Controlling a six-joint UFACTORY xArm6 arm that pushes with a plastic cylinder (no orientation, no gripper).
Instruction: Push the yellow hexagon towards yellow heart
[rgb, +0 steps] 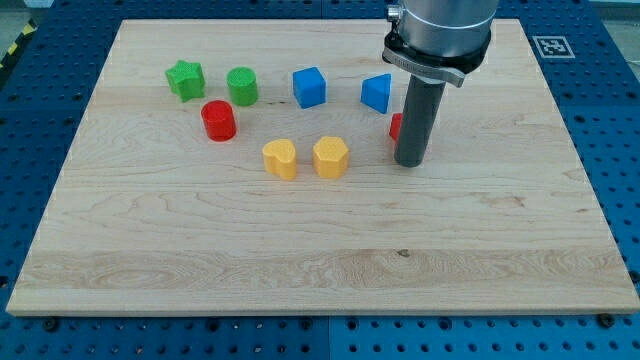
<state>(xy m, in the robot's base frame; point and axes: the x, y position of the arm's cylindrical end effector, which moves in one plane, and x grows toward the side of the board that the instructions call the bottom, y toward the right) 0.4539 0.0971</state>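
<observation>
The yellow hexagon (330, 157) lies near the board's middle. The yellow heart (281, 158) lies just to its left, a small gap between them. My tip (410, 161) rests on the board to the right of the hexagon, well apart from it. A red block (396, 126) is mostly hidden behind the rod; its shape cannot be made out.
A green star (185, 80), a green cylinder (242, 86) and a red cylinder (218, 120) lie at the upper left. A blue cube (309, 87) and a blue block (377, 93) lie above the yellow pair. The wooden board (320, 250) sits on a blue table.
</observation>
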